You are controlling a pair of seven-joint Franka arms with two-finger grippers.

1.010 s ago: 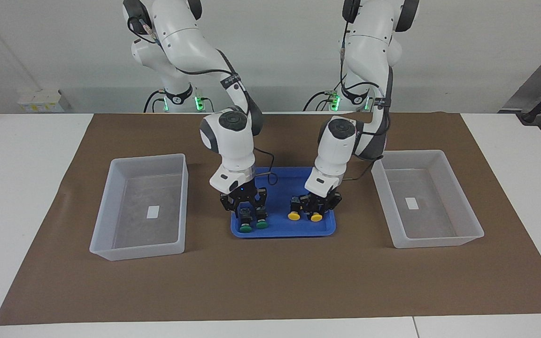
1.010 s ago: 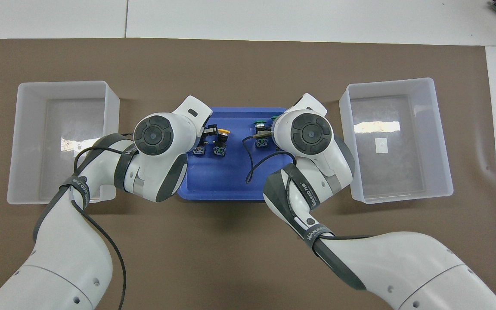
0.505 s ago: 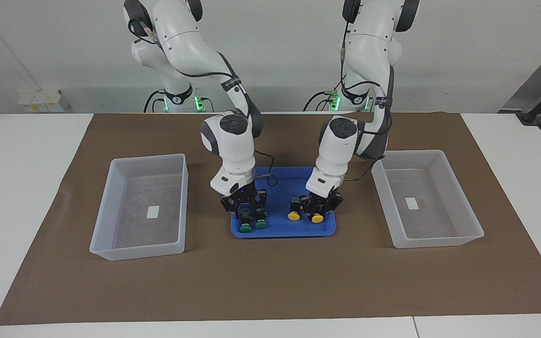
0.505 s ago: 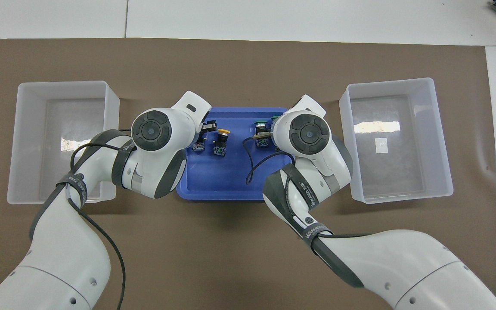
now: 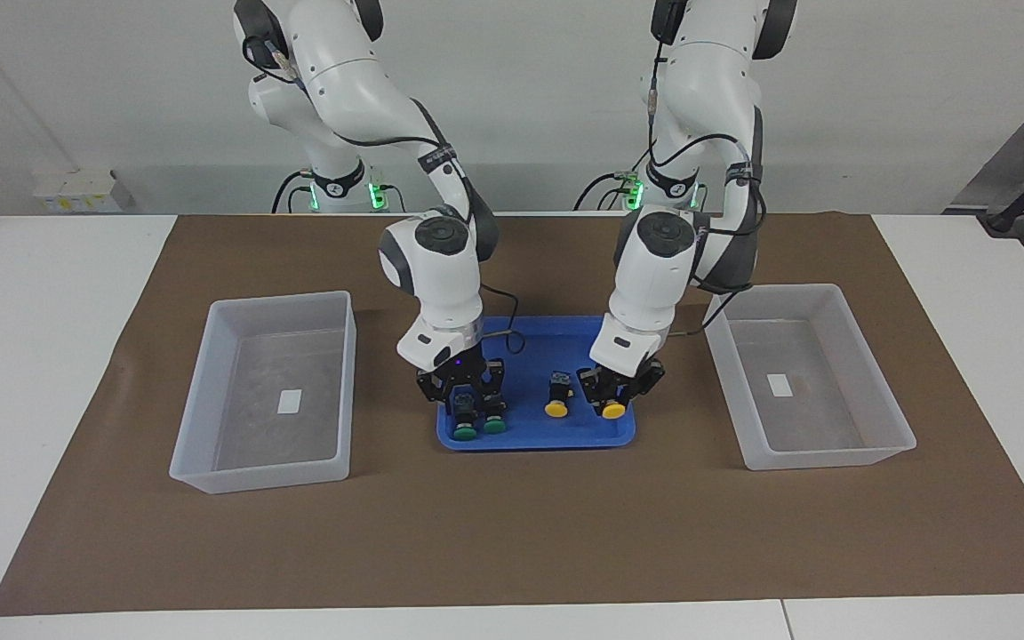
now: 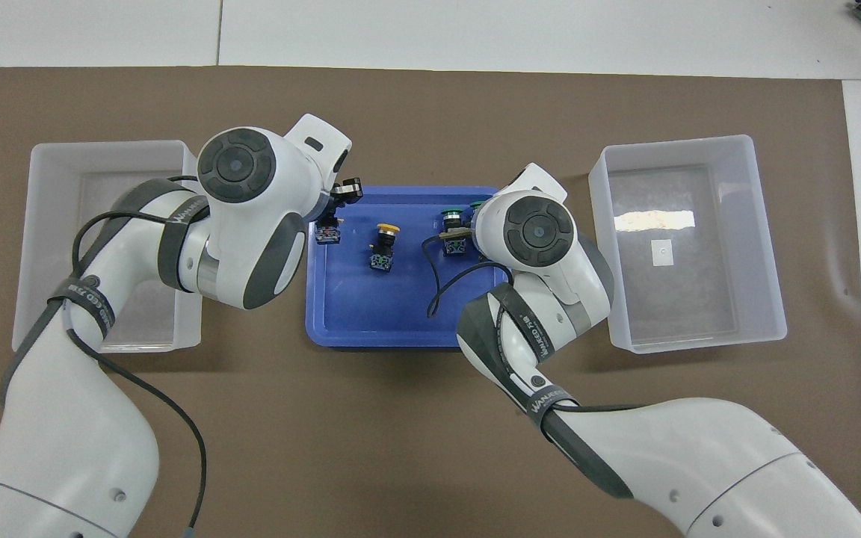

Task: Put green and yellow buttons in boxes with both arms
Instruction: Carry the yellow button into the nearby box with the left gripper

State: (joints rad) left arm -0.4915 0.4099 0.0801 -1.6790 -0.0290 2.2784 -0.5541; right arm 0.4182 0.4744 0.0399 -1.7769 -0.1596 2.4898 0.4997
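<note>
Two green buttons [image 5: 465,433] [image 5: 495,426] lie in the blue tray [image 5: 534,437] toward the right arm's end. My right gripper [image 5: 463,402] is low over the one at that end; in the overhead view its wrist hides it and one green cap [image 6: 451,215] shows. My left gripper [image 5: 616,396] is shut on a yellow button [image 5: 612,410] at the tray's edge toward the left arm's end; that button's body shows in the overhead view [image 6: 326,235]. The other yellow button [image 5: 556,408] [image 6: 386,229] lies loose mid-tray. Both boxes [image 5: 210,391] [image 5: 876,382] hold no buttons.
The boxes [image 6: 49,239] [image 6: 767,239] flank the tray [image 6: 371,314] on a brown mat [image 5: 512,533] over the white table. A black cable [image 6: 434,288] from the right wrist hangs over the tray.
My left gripper has moved with its yellow button from inside the tray toward the box at the left arm's end. The right gripper has sunk slightly over the green buttons.
</note>
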